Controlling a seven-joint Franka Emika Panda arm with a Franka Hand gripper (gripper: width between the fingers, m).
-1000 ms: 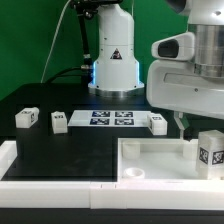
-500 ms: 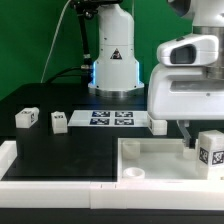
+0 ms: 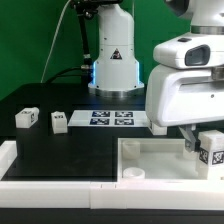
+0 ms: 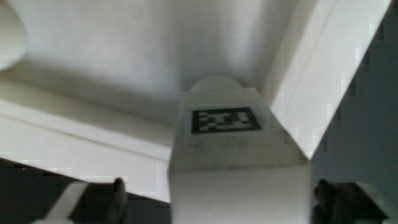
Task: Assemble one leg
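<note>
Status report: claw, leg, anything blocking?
Claw open, straddling small white tagged plastic leg. Leg upright in large white tray-like piece, not gripped. Nothing in the way.

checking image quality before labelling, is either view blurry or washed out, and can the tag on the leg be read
Wrist view: soft and close-up, the leg fills the middle, its tag shows as a blurred pattern, dark fingers out of focus. Exterior view: evenly lit, sharper, white tray nearly featureless, the leg's tag only partly visible at the frame's right edge.
</note>
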